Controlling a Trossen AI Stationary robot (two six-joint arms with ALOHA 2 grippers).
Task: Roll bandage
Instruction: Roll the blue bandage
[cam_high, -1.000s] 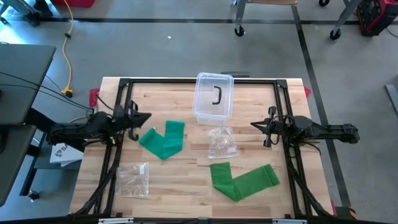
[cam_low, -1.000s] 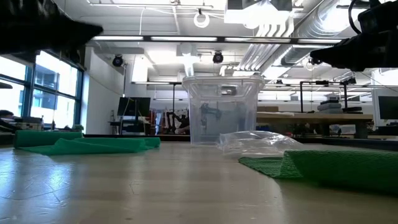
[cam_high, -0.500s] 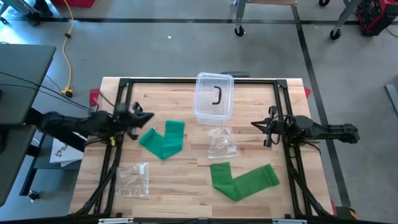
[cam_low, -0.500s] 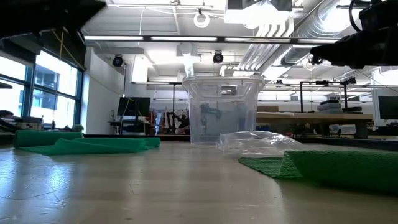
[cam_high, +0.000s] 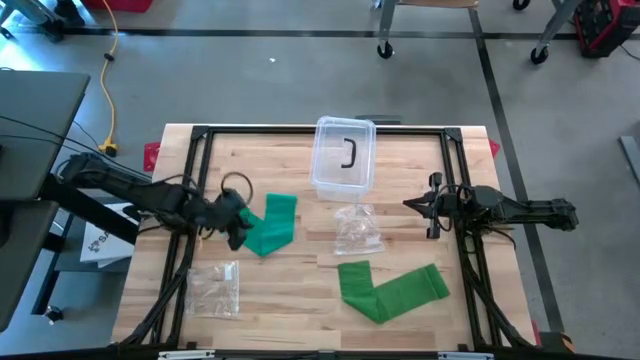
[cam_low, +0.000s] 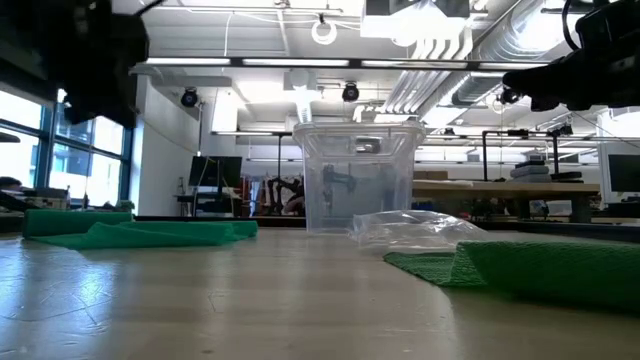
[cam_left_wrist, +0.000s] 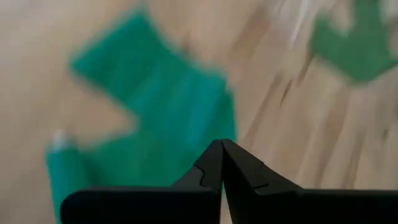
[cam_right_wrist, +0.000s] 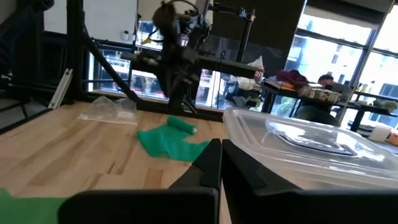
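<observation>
Left green bandage only partly rolled, at its left end; the other lies flat (unrolled), left gripper (cam_high: 237, 233) at one's left-edge end, jaws shut, empty.

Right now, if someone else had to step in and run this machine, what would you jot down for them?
Left claw: shut, holding nothing, over the near end of the left green bandage.
Right claw: shut, holding nothing, waiting at the right side of the table, above the wood.
Things: the left green bandage lies bent, with a rolled part at its left end; a second green bandage lies flat near the front right. A clear box sits at the back middle, with a clear bag in front of it and another clear bag at the front left.
Done: the left green bandage is partly rolled.
Left: roll the bandages.
</observation>
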